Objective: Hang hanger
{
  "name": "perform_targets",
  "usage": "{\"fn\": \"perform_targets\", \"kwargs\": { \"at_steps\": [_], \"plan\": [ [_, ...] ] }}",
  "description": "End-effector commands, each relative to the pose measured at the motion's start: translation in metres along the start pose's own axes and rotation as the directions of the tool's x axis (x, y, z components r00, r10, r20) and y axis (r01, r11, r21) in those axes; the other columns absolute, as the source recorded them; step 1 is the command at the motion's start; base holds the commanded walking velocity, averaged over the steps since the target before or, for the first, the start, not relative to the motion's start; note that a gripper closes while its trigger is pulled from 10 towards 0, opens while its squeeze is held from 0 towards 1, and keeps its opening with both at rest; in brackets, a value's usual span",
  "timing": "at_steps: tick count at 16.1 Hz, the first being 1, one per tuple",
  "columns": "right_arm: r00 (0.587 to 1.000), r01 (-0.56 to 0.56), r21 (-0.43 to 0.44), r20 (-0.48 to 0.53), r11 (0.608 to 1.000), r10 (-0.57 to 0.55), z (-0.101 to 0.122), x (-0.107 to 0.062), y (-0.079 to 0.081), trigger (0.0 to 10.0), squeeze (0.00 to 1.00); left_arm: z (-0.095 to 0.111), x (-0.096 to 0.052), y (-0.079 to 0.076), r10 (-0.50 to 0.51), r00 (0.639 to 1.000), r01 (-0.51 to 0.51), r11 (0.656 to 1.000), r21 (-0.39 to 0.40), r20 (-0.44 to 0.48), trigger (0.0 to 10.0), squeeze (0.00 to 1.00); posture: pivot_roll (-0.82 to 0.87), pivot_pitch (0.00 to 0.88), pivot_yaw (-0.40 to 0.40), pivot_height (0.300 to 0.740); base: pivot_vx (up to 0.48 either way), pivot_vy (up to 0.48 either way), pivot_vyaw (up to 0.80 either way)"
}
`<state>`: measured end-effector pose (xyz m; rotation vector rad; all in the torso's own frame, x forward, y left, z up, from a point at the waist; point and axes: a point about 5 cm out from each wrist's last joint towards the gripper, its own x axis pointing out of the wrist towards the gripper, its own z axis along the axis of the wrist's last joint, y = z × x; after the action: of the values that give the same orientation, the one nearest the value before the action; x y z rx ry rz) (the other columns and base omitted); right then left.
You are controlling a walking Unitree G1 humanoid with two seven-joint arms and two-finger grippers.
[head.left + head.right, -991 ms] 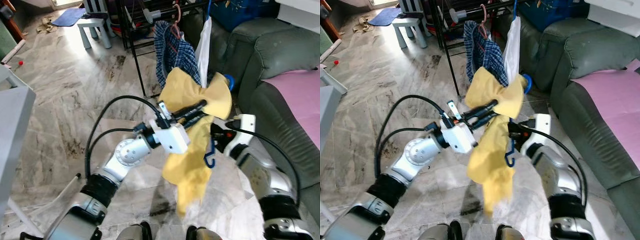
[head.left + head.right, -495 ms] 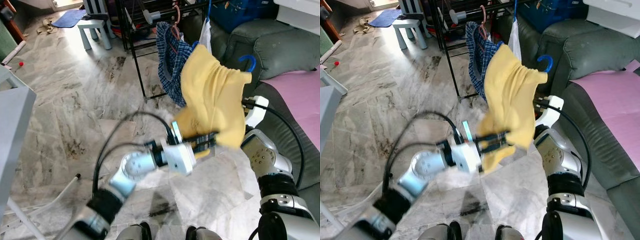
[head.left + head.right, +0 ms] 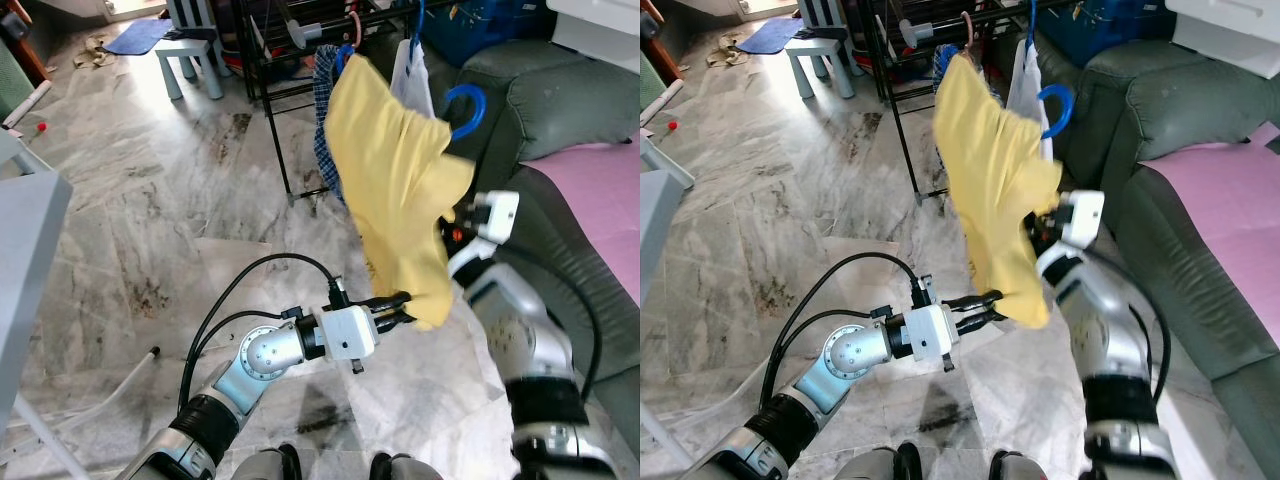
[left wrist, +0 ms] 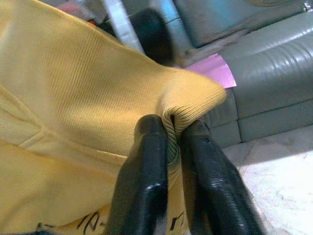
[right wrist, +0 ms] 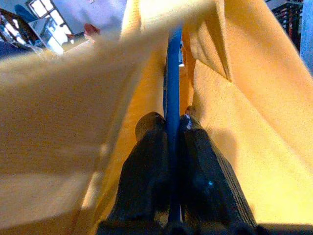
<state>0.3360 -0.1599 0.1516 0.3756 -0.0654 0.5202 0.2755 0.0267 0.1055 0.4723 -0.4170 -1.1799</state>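
Observation:
A yellow shirt (image 3: 395,170) hangs on a blue hanger, whose hook (image 3: 466,104) pokes out at the top right. My right gripper (image 5: 171,122) is shut on the hanger's blue bar (image 5: 172,73) under the fabric; in the eye views its fingers are hidden behind the shirt, beside the white wrist block (image 3: 492,214). The left gripper (image 3: 402,300) is shut on the shirt's lower hem, pinching a fold of yellow knit (image 4: 171,129). The shirt is held up in front of a black clothes rack (image 3: 272,95).
On the rack hang a blue plaid shirt (image 3: 324,140) and a white garment (image 3: 412,75). A grey-green sofa (image 3: 560,90) with a pink cover (image 3: 600,190) stands to the right. A small grey stool (image 3: 190,55) is at the back left, with marble floor (image 3: 150,200) between.
The right arm has lifted the hanger and shirt up toward the rack, so the shirt now hangs spread out. The left arm has dropped lower, still pinching the fabric near the hem.

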Motion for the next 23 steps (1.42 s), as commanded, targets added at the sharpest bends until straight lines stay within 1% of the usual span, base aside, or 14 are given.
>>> {"fn": "perform_targets", "kwargs": {
  "at_steps": [1, 4, 5, 7, 9, 10, 11, 12, 15, 16, 18, 20, 22, 23],
  "plan": [
    [0.997, -0.057, -0.039, 0.053, 0.998, 0.059, 0.010, 0.002, 0.011, 10.0, 0.00, -0.004, -0.003, -0.003, 0.006, 1.000, -0.006, 1.000, -0.025, -0.018, 10.0, 1.00, -0.06, 0.127, 0.022, 0.740, 0.000, 0.000, 0.00],
    [0.998, -0.067, -0.083, 0.015, 0.994, 0.069, 0.001, -0.006, 0.011, 10.0, 0.00, -0.007, -0.007, -0.002, 0.039, 0.999, -0.041, 0.996, -0.076, -0.020, 10.0, 1.00, -0.06, 0.123, 0.020, 0.740, 0.000, 0.000, 0.00],
    [0.998, -0.067, -0.113, 0.001, 0.991, 0.067, -0.002, -0.008, 0.010, 10.0, 0.00, -0.008, -0.010, -0.004, 0.043, 0.999, -0.045, 0.992, -0.122, -0.026, 10.0, 1.00, -0.06, 0.125, 0.020, 0.740, 0.000, 0.000, 0.00],
    [0.997, -0.074, -0.158, -0.023, 0.985, 0.071, -0.007, -0.009, 0.010, 10.0, 0.00, -0.013, -0.019, -0.010, -0.003, 0.998, -0.003, 0.996, -0.093, -0.063, 10.0, 1.00, -0.06, 0.125, 0.020, 0.740, 0.000, 0.000, 0.00],
    [0.996, -0.087, -0.190, -0.051, 0.978, 0.079, -0.011, -0.010, 0.011, 10.0, 0.00, -0.013, -0.025, -0.008, 0.021, 0.997, -0.026, 0.997, -0.073, -0.070, 10.0, 1.00, -0.05, 0.129, 0.023, 0.740, 0.000, 0.000, 0.00],
    [0.992, -0.106, -0.224, -0.087, 0.969, 0.089, -0.017, -0.013, 0.011, 10.0, 0.00, -0.009, -0.031, 0.002, 0.085, 0.995, -0.089, 0.994, -0.059, -0.056, 10.0, 1.00, -0.05, 0.130, 0.024, 0.740, 0.000, 0.000, 0.00],
    [0.992, -0.106, -0.220, -0.091, 0.970, 0.088, -0.018, -0.014, 0.010, 10.0, 0.00, -0.008, -0.032, 0.007, 0.116, 0.992, -0.119, 0.992, -0.043, -0.052, 10.0, 1.00, -0.05, 0.130, 0.024, 0.740, 0.000, 0.000, 0.00],
    [0.990, -0.111, -0.217, -0.107, 0.970, 0.089, -0.020, -0.016, 0.009, 10.0, 0.00, -0.006, -0.036, 0.017, 0.185, 0.982, -0.187, 0.982, -0.040, -0.045, 10.0, 1.00, -0.05, 0.132, 0.025, 0.740, 0.000, 0.000, 0.00],
    [0.983, -0.155, -0.206, -0.131, 0.966, 0.129, -0.023, -0.019, 0.012, 10.0, 0.00, -0.001, -0.040, 0.026, 0.232, 0.972, -0.233, 0.972, -0.024, -0.030, 10.0, 1.00, -0.05, 0.134, 0.023, 0.740, 0.000, 0.000, 0.00],
    [0.966, -0.229, -0.193, -0.162, 0.954, 0.199, -0.024, -0.025, 0.017, 10.0, 0.00, 0.001, -0.044, 0.031, 0.244, 0.969, -0.244, 0.970, -0.006, -0.037, 10.0, 1.00, -0.04, 0.135, 0.023, 0.740, 0.000, 0.000, 0.00],
    [0.942, -0.308, -0.172, -0.192, 0.936, 0.275, -0.021, -0.035, 0.018, 10.0, 0.00, -0.001, -0.052, 0.039, 0.269, 0.961, -0.270, 0.963, 0.003, -0.061, 10.0, 1.00, -0.04, 0.134, 0.023, 0.740, 0.000, 0.000, 0.00],
    [0.921, -0.358, -0.172, -0.225, 0.918, 0.317, -0.020, -0.043, 0.020, 10.0, 0.00, -0.007, -0.056, 0.043, 0.313, 0.945, -0.317, 0.948, -0.031, -0.097, 10.0, 1.00, -0.05, 0.135, 0.025, 0.740, 0.000, 0.000, 0.00],
    [0.890, -0.423, -0.158, -0.260, 0.892, 0.376, -0.019, -0.050, 0.024, 10.0, 0.00, -0.018, -0.059, 0.047, 0.396, 0.902, -0.419, 0.900, -0.121, -0.174, 10.0, 1.00, -0.05, 0.135, 0.026, 0.740, 0.000, 0.000, 0.00],
    [0.875, -0.454, -0.146, -0.260, 0.879, 0.409, -0.017, -0.053, 0.028, 10.0, 0.00, -0.020, -0.059, 0.047, 0.426, 0.885, -0.454, 0.878, -0.153, -0.187, 10.0, 1.00, -0.05, 0.135, 0.026, 0.740, 0.000, 0.000, 0.00]
  ]
}}
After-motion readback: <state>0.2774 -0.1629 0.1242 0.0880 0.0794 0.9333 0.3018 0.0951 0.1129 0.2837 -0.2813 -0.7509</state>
